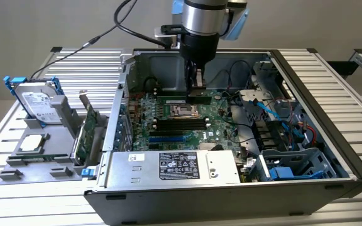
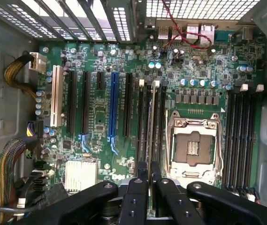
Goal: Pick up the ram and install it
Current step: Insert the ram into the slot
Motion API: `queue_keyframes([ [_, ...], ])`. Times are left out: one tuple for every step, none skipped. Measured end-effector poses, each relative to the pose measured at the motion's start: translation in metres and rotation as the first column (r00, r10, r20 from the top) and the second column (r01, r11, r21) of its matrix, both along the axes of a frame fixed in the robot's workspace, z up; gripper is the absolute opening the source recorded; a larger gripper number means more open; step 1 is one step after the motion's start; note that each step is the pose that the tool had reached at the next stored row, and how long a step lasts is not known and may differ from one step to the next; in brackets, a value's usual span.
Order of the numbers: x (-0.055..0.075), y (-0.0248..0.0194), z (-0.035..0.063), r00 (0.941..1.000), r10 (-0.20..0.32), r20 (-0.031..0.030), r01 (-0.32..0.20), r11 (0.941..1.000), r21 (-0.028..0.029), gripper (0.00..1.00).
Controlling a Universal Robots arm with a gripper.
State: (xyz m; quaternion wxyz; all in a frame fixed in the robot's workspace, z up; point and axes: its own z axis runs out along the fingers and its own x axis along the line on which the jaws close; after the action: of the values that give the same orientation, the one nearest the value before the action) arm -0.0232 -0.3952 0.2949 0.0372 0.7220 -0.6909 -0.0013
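Observation:
The ram [image 2: 150, 122] shows edge-on as a thin pale strip between my fingers [image 2: 138, 187]; in the exterior view it is a narrow green stick [image 1: 173, 100] level under the gripper [image 1: 197, 93]. My gripper [image 2: 148, 171] is shut on the ram inside the open computer case. It hangs over the black memory slots [image 2: 141, 126] that lie between the expansion slots and the CPU socket [image 2: 192, 147]. I cannot tell whether the ram touches a slot. A second bank of memory slots [image 2: 239, 136] lies on the socket's other side.
The case walls [image 1: 307, 94] enclose the motherboard. A power supply [image 1: 175, 167] sits at the near edge, and blue and red cables [image 1: 275, 113] lie toward the exterior view's right. Outside the case, a grey holder [image 1: 17, 165] carries a hard drive [image 1: 39, 101], a green expansion card [image 1: 88, 129] and a processor [image 1: 32, 142].

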Motion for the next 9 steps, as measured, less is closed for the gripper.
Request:
queue_keyframes([
  [0.0,-0.001,-0.0019,1.0,0.0,0.0001,0.0,1.0,0.0002,0.14],
  [0.0,-0.002,-0.0036,1.0,0.0,0.0,0.0,1.0,-0.0001,0.14],
  [0.0,-0.0028,-0.0053,1.0,0.0,-0.0001,0.0,1.0,-0.0002,0.14],
  [0.0,-0.0035,-0.0071,1.0,0.0,-0.0001,0.0,1.0,-0.0002,0.14],
  [-0.001,-0.0043,-0.0089,1.0,0.0,0.0,0.0,1.0,-0.0001,0.14],
  [-0.001,-0.0049,-0.0108,1.0,0.0,0.0,0.0,1.0,0.0,0.14],
  [-0.001,-0.0056,-0.0127,1.0,0.0,-0.0001,0.0,1.0,-0.0002,0.14],
  [-0.001,-0.0062,-0.0145,1.0,0.0,0.0,0.0,1.0,-0.0001,0.14],
  [-0.001,-0.0067,-0.0163,1.0,0.0,0.0,0.0,1.0,-0.0001,0.14],
])
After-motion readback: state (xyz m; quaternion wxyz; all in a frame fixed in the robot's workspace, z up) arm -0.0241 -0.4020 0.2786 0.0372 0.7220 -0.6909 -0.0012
